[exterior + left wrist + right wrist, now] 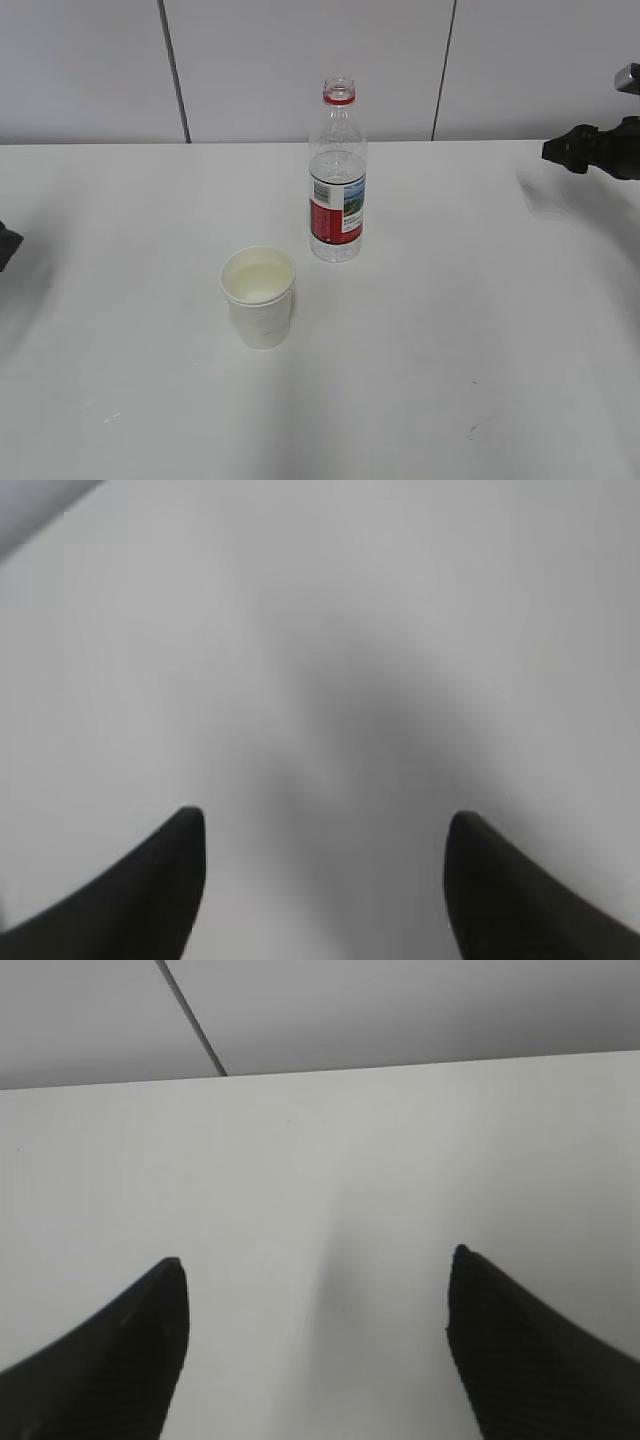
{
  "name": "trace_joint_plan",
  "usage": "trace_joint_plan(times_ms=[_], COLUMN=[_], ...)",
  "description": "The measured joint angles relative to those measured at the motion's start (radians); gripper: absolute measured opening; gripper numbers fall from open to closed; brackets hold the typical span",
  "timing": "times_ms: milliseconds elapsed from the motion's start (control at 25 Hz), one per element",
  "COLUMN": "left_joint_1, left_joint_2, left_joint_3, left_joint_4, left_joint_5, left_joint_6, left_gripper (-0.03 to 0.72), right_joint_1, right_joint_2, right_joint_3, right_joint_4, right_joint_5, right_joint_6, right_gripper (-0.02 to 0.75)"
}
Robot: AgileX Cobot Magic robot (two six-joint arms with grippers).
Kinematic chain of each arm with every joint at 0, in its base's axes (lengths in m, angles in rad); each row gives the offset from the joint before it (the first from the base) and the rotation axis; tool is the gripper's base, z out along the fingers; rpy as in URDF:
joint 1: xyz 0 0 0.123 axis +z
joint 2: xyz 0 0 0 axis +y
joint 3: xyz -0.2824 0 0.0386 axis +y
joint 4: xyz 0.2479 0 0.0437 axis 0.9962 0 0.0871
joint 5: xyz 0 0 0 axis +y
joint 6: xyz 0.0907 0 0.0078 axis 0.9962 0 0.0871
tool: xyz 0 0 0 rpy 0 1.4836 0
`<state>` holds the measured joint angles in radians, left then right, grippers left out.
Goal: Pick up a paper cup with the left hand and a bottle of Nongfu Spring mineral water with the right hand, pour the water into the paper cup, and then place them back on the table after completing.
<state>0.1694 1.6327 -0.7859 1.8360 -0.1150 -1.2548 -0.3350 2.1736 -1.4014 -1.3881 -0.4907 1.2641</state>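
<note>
A white paper cup (259,296) stands upright on the white table (450,330), with clear water (259,288) in it. Behind it to the right stands an uncapped clear bottle (338,175) with a red neck ring and a red-and-white label; water fills roughly its lower half. The left hand shows only as a black tip (6,244) at the far left edge. Its gripper (325,825) is open and empty over bare table. The right hand (598,148) is at the far right edge. Its gripper (315,1265) is open and empty, facing bare table and the wall.
A grey panelled wall (300,60) with dark seams runs along the table's far edge. Faint scuff marks (478,428) lie on the table near the front right.
</note>
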Motion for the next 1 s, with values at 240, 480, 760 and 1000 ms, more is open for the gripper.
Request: trace_joint_plan(times_ms=[240,480,760,1000], left_joint_1=[-0.017,-0.019,-0.019,-0.018], left_joint_2=[0.000,0.006,-0.041,-0.248], left_joint_3=[0.000,0.000,0.000,0.000], left_joint_4=[-0.004,-0.501,-1.189,-1.613], left_joint_5=[0.326,0.605,0.726,0.762], left_joint_6=[0.351,0.793,1.135,1.415], left_gripper=[0.461,0.461,0.460,0.460], right_joint_1=[0.000,0.000,0.000,0.000], right_joint_2=[0.000,0.000,0.000,0.000], right_joint_3=[0.000,0.000,0.000,0.000], right_joint_4=[-0.001,-0.002,-0.010,-0.045], right_joint_5=[0.000,0.000,-0.002,-0.006], right_joint_6=[0.002,0.012,0.033,0.070], right_gripper=[0.594,0.594,0.594,0.594])
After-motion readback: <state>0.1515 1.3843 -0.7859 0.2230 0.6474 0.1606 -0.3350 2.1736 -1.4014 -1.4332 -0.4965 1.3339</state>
